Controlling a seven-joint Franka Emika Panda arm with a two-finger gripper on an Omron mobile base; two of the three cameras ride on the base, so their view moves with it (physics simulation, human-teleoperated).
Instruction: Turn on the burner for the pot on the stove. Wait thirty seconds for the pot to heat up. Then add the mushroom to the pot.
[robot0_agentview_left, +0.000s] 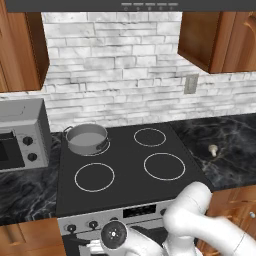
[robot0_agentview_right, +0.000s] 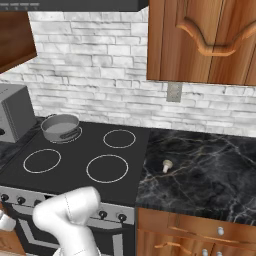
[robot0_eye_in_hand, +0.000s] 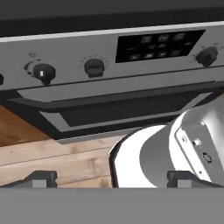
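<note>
On the stove (robot0_agentview_left: 125, 192) the pot (robot0_agentview_left: 87, 138) sits rear-left over its burner (robot0_agentview_left: 102, 148), the mushroom (robot0_agentview_left: 213, 149) waits on the right tabletop (robot0_agentview_left: 235, 145), and the wide-open hand (robot0_eye_in_hand: 111, 178) (low, facing several similar knobs (robot0_eye_in_hand: 43, 72)) risks turning the wrong one.

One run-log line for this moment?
gripper: open, low before stove knobs | pot: rear-left burner | mushroom: right counter, untouched

Burner (robot0_agentview_left: 102, 149) rim mostly under pot (robot0_agentview_left: 87, 138); mushroom (robot0_agentview_left: 213, 149) too small for detail.
</note>
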